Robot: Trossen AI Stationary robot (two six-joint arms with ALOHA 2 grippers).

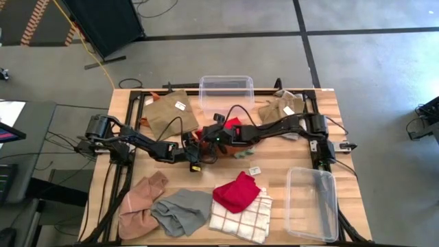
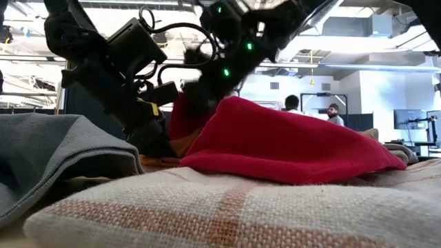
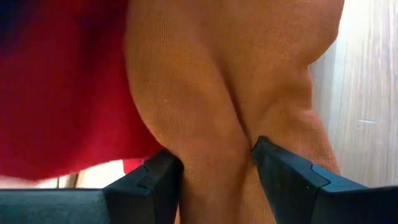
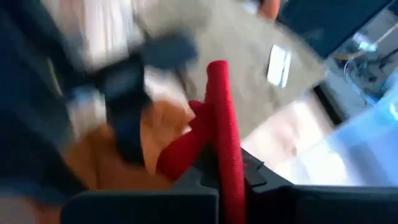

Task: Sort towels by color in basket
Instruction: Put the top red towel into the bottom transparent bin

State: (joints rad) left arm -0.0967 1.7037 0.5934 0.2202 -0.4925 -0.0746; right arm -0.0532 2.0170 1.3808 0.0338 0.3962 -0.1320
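At the table's middle, a red towel (image 1: pixel 232 125) lies over a rust-orange towel (image 1: pixel 238 145). My left gripper (image 3: pixel 214 155) reaches in from the left and is shut on the orange towel (image 3: pixel 211 93). My right gripper (image 4: pixel 227 168) reaches in from the right and is shut on the red towel (image 4: pixel 219 118). Along the near edge lie a pink towel (image 1: pixel 140 202), a grey one (image 1: pixel 180 211), a second red one (image 1: pixel 236 192) and a white checked one (image 1: pixel 240 218). At the far edge lie a tan towel (image 1: pixel 167 110) and a beige towel (image 1: pixel 281 106). My left gripper pinches a bunched fold of the orange towel (image 3: pixel 214 180) between its two fingers (image 3: pixel 152 183), slanting down from the table's left. The cloth fills the gap between the fingers; beyond them it spreads out beside the red towel. My right gripper pinches a fold of the red towel (image 4: pixel 229 186) between its two fingers, slanting down from the table's right. The fold stands up as a narrow ridge (image 4: pixel 217 87) past the fingertips. The rest of the red cloth trails down onto the orange towel (image 4: pixel 161 130).
One clear plastic basket (image 1: pixel 226 89) stands at the far edge's middle, another (image 1: pixel 312 202) at the near right. A small white tag (image 1: pixel 254 169) lies on the bare wood between the middle towels and the near row. People stand in the room beyond.
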